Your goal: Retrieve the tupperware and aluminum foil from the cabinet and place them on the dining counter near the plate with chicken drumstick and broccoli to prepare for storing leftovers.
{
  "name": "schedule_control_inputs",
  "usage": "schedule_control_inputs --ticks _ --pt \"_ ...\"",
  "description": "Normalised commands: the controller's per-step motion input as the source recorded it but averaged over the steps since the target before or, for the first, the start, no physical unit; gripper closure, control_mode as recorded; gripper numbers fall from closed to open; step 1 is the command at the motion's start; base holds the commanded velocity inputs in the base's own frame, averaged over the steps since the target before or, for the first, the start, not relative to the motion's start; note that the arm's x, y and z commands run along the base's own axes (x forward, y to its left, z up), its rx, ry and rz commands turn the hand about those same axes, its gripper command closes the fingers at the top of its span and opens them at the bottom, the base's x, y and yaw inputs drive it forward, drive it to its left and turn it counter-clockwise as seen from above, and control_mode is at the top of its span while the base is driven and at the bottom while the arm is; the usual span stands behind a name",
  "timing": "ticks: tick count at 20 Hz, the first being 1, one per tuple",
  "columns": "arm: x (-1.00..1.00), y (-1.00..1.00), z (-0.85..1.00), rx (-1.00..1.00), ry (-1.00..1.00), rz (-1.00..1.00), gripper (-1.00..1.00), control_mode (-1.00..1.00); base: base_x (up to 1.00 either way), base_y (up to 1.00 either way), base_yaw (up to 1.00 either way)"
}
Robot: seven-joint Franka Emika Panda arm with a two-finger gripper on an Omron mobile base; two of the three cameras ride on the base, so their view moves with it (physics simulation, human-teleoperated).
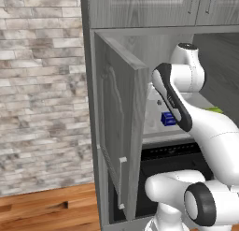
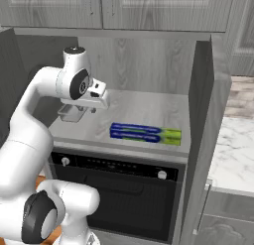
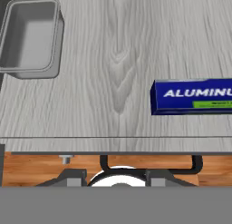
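Tupperware (image 3: 31, 37) sat on the grey wooden shelf (image 3: 113, 60) inside the open cabinet (image 2: 201, 90), and nothing was touching it. In the hand view it lay up and to the left of the camera, with its long side running away from the hand. The aluminum foil (image 3: 192, 97) lay on the same shelf, off to the other side, well apart from the little grey tub. Its long blue box ran sideways, along the front edge of the shelf.

In the right base view the gripper (image 2: 82, 109) hung just above the tupperware (image 2: 72, 112), much nearer to it than to the foil (image 2: 145, 133). The hand was not holding anything. Whether the fingers stood wide or narrow, the pictures did not make clear.

It looked like the tub would be picked first. For that, the hand would need to slide toward the tub and come down over one of its walls.
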Motion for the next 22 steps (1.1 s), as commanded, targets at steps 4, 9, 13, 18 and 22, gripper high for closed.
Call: schedule_control_inputs --ticks 4,9,13,18,22 --pt "0.00 -0.01 0.00 0.00 0.00 0.00 -1.00 -1.00 0.00 0.00 0.00" --pt "-0.09 0.00 -0.05 0.00 -0.06 -0.02 -1.00 -1.00 0.00 0.00 0.00" --pt "-0.11 0.10 -0.18 0.00 -0.19 -0.03 -1.00 -1.00 0.00 0.00 0.00" --pt "0.00 0.38 -0.29 0.00 -0.14 0.00 -1.00 -1.00 0.00 0.00 0.00" --pt "0.20 0.37 -0.41 0.00 -0.03 0.00 -1.00 -1.00 0.00 0.00 0.00"
